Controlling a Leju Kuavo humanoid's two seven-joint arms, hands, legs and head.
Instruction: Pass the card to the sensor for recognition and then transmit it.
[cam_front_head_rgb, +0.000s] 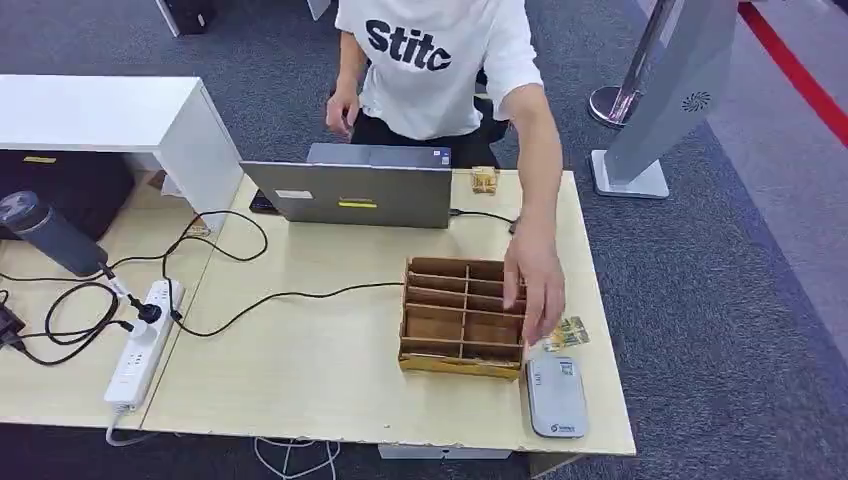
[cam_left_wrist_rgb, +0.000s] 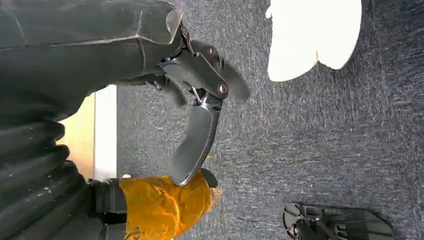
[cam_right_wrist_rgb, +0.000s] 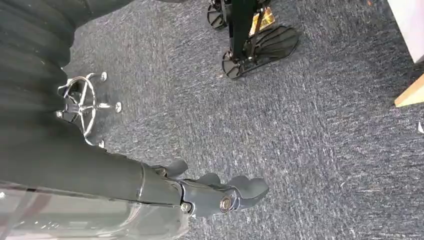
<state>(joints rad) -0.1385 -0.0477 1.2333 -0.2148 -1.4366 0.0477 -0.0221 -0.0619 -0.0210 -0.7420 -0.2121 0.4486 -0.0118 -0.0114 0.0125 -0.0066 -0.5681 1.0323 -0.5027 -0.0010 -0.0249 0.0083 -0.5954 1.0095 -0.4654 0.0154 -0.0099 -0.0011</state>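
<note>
A yellow-patterned card (cam_front_head_rgb: 567, 333) lies on the pale wooden table (cam_front_head_rgb: 320, 380), just right of the cardboard divider box (cam_front_head_rgb: 463, 318). A person's hand (cam_front_head_rgb: 535, 285) reaches down over the box's right edge, its fingers at the card. The grey sensor pad (cam_front_head_rgb: 556, 395) lies flat near the table's front right corner, close in front of the card. My left hand (cam_left_wrist_rgb: 200, 115) hangs over grey carpet, thumb out, holding nothing. Also above the carpet, my right hand (cam_right_wrist_rgb: 220, 192) holds nothing.
An open grey laptop (cam_front_head_rgb: 350, 190) stands at the table's far side with a black cable trailing to a white power strip (cam_front_head_rgb: 140, 345) on the left. A person in a white shirt (cam_front_head_rgb: 440, 60) sits behind the table. A chair base (cam_right_wrist_rgb: 85, 100) stands on the carpet.
</note>
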